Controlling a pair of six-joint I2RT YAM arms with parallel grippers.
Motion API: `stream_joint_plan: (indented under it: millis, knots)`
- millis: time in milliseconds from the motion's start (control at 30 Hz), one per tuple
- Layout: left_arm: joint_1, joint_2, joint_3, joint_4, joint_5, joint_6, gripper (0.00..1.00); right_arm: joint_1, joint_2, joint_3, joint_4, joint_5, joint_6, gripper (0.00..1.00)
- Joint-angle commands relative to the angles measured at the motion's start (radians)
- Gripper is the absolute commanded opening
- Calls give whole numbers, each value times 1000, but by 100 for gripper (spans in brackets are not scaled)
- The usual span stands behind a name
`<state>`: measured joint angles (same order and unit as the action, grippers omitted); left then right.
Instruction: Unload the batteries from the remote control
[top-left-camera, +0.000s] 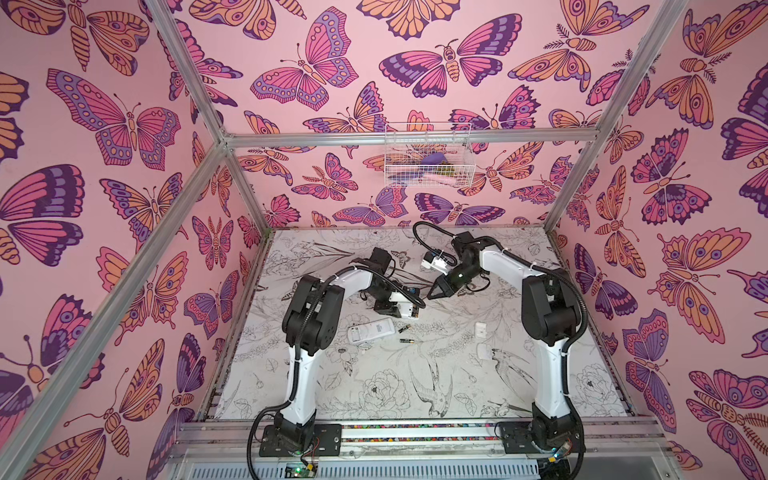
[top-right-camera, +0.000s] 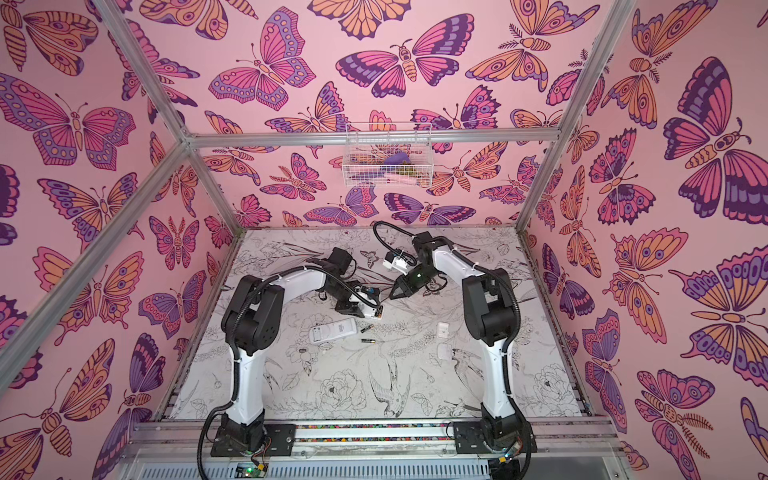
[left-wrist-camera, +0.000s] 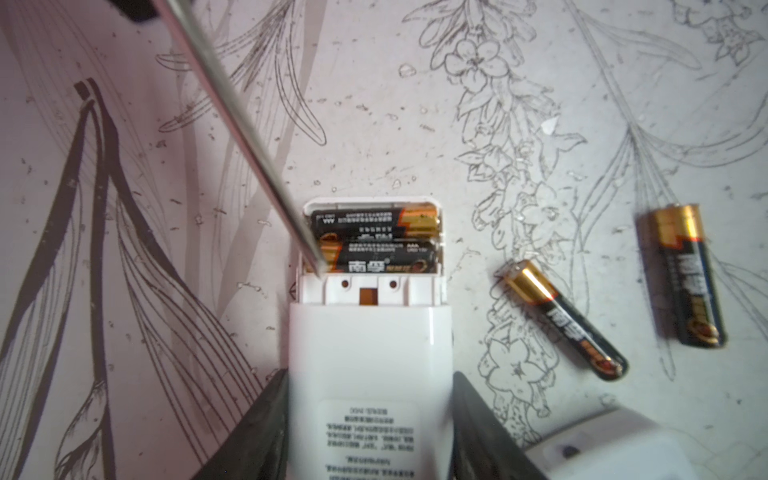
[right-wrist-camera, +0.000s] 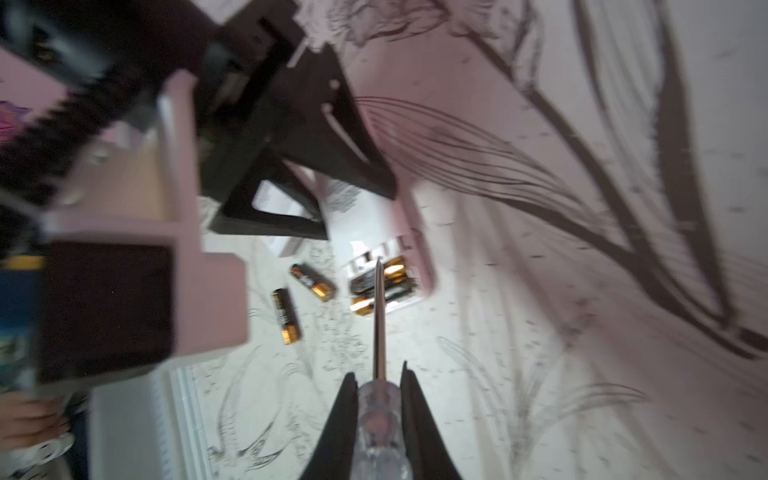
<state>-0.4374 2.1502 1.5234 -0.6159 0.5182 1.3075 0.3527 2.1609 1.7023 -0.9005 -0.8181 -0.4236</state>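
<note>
Gripping the white remote (left-wrist-camera: 368, 353) by its sides, the left hand (left-wrist-camera: 370, 399) stands about half open around the body, back side up, with the battery bay open. Two batteries (left-wrist-camera: 374, 226) lie side by side in that bay, just beyond the left hand's fingertips. The right hand (right-wrist-camera: 377, 374) is nearly closed on the clear handle of a screwdriver (right-wrist-camera: 379, 316) (its metal shaft runs straight out from between the fingers). The tip sits in the bay's corner, at the end of the battery nearer the left hand. Two loose batteries (left-wrist-camera: 565, 320) lie on the surface (left-wrist-camera: 415, 124) just beside the held remote, apart from each other. A second remote (top-left-camera: 371, 330) lies flat near the left hand.
</note>
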Motion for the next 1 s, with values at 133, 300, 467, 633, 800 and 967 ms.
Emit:
stream_joint_plan:
  millis: [133, 300, 467, 633, 800, 967]
  knots:
    - [-12, 14, -8, -16, -21, 4, 41, 14, -26, -24, -65, -135, -30, 0]
    - [-11, 11, -8, -14, -28, 5, 41, -3, -76, -70, 39, 0, 27, 0]
    - [-11, 13, -11, -14, -25, 3, 41, -11, -119, -121, 159, 103, 55, 0]
    - [-11, 14, -11, -14, -22, 3, 41, -9, -129, -135, 228, 99, 78, 0]
    - [-11, 15, -11, -14, -22, 3, 41, -8, -126, -132, 241, 146, 75, 0]
    - [-11, 15, -9, -14, -22, 3, 41, -3, -106, -125, 212, 151, 49, 0]
